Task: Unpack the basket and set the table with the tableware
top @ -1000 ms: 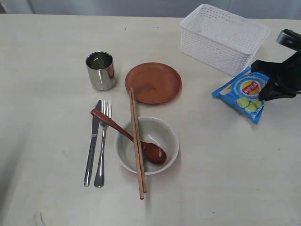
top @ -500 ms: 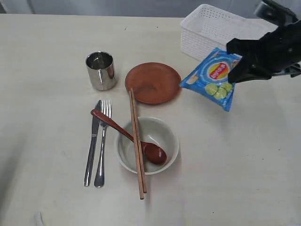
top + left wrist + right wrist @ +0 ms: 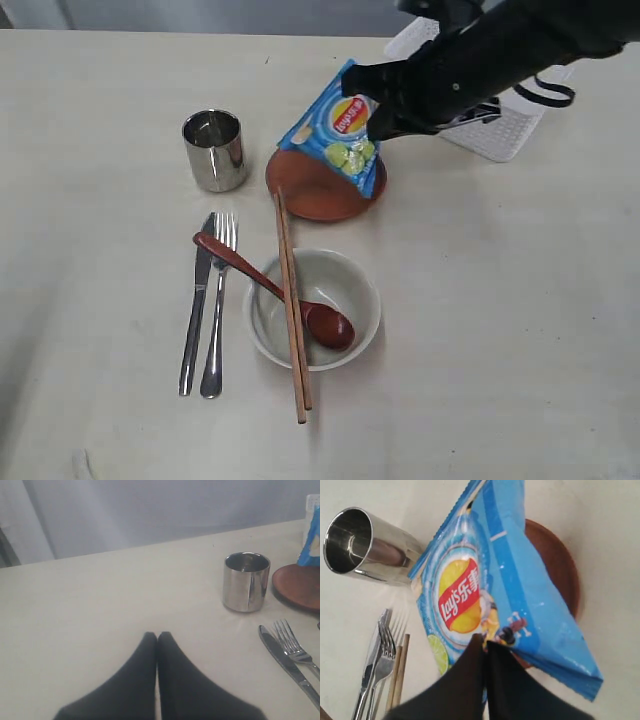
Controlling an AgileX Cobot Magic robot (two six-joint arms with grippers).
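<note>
Reading "Lay's 乐事" (white on red), the packet [image 3: 485, 590] overhangs the plate [image 3: 312, 197].

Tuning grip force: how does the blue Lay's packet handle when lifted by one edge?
Likely light and floppy: the Lay's packet hangs tilted from the right gripper pinching one edge. Glossy film looks slippery; it may slide out.

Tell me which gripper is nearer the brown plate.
Right. The right gripper, shut on the snack packet, hangs over the plate near its rim. The left gripper is far off, beyond the steel cup.
</note>
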